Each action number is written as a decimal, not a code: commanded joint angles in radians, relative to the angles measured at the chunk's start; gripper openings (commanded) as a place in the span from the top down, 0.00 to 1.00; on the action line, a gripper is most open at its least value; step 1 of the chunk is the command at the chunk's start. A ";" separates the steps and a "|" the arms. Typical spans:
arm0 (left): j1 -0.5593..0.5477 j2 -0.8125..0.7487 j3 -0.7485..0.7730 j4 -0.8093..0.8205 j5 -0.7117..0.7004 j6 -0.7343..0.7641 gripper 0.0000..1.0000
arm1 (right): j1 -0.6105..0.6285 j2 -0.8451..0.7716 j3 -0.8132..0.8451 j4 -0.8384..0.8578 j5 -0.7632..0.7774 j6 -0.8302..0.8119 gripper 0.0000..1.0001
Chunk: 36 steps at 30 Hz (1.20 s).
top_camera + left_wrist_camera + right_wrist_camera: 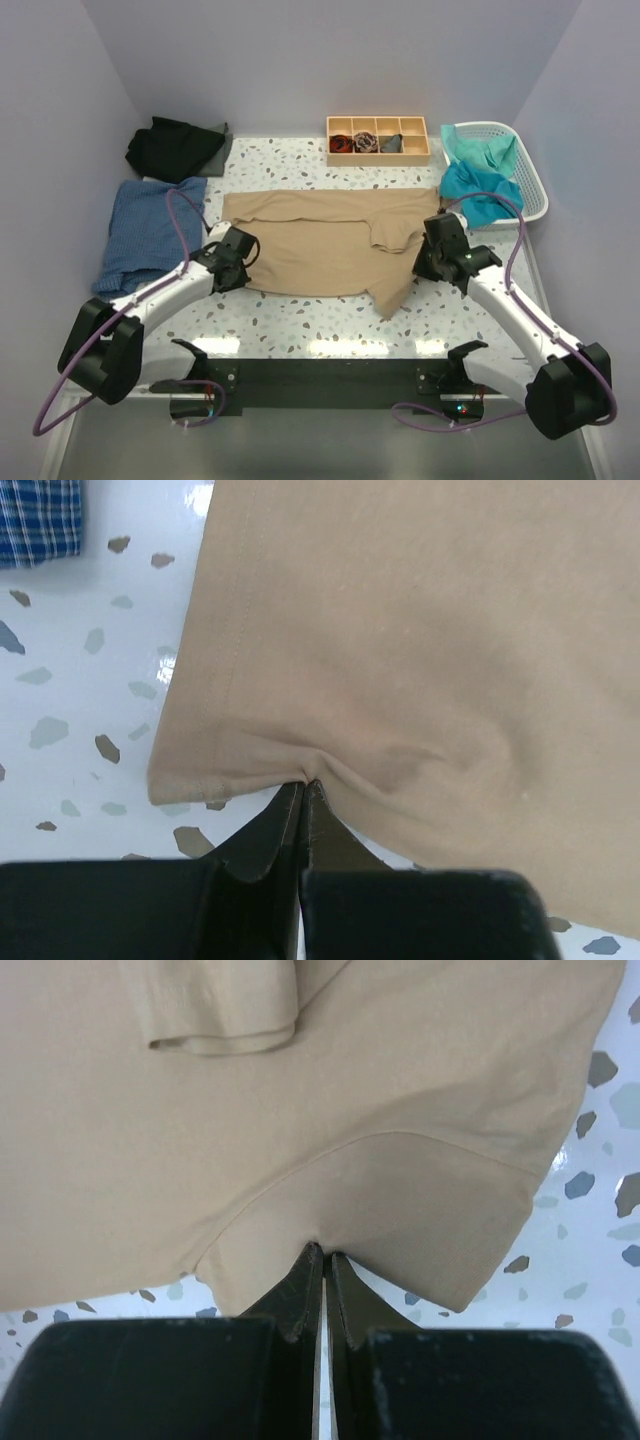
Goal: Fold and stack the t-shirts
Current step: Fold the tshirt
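top view
- tan shirt (320, 245): spread flat mid-table, long side left to right, between the two hands; one flap juts toward the near edge
- left hand (245, 264): at the shirt's near-left corner
- right hand (432, 256): at the shirt's right end, near side
- other shirts: blue shirt (145, 230) just left of the tan one, black shirt (172, 148) far left, teal shirts (478, 185) in and over the basket (532, 172)
- tray (378, 158): far side, just beyond the tan shirt
- room: bare table (300, 322) near side and a strip on the far side; walls close on three sides, blue shirt crowds the left

left wrist view
- left hand (305, 785): fingers pressed together, pinching the hem edge just in from the corner; cloth puckers at the pinch
- handling: thin, limp knit, light; my guess is it sags and drags unless both ends rise together

right wrist view
- right hand (323, 1252): fingers pressed together on the near edge by a curved seam
- sleeve (220, 1010): already doubled onto the body
- grip: edge pinches look thin; a deeper bite would likely slip less
- edge: table shows just right of the cloth, so little room that way
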 commanded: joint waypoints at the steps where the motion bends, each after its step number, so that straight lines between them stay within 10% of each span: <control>1: 0.011 0.025 0.093 0.005 -0.055 0.066 1.00 | 0.002 0.077 0.102 -0.012 0.061 -0.065 1.00; 36: 0.169 0.388 0.455 0.100 0.059 0.369 1.00 | -0.172 0.528 0.505 0.077 0.120 -0.277 1.00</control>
